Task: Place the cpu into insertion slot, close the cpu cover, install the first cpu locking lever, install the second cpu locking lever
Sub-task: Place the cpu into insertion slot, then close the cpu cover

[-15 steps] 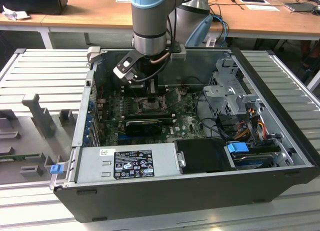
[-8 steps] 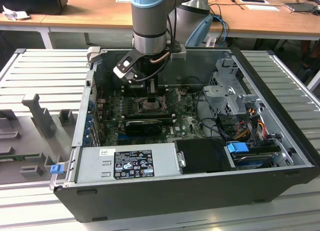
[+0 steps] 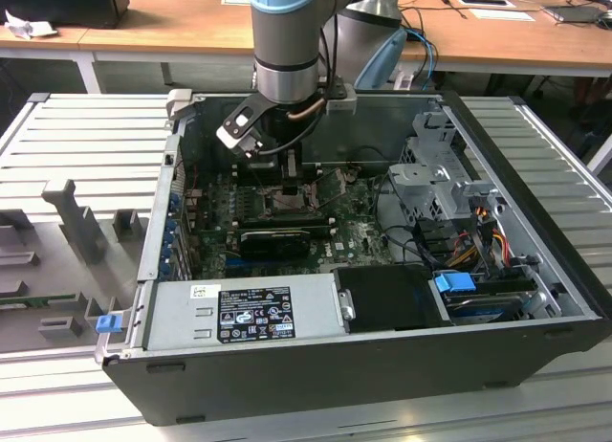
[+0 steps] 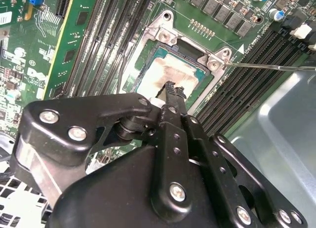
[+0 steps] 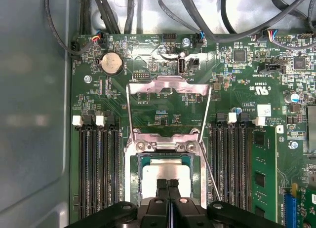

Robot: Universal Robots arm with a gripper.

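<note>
The pincer (image 5: pixel 168 182) is clenched, its tips together over the cpu (image 5: pixel 150 174). The cpu lies flat in the insertion slot (image 5: pixel 131 173), far inside the computer case (image 3: pixel 535 298). The cpu cover (image 5: pixel 168 86) lies flipped open beside the slot.

Exterior view: wooden desk (image 3: pixel 172 26) on white legs spans the top. Black box (image 3: pixel 67 2) upper left, papers (image 3: pixel 502 13) upper right. Grey ribbed worktable (image 3: pixel 86 136) below, grey fixture blocks (image 3: pixel 76 222) at left-centre.

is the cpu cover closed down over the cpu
No, in the first wrist view the cpu cover is swung up and back, and the cpu lies bare under the claw.
</note>
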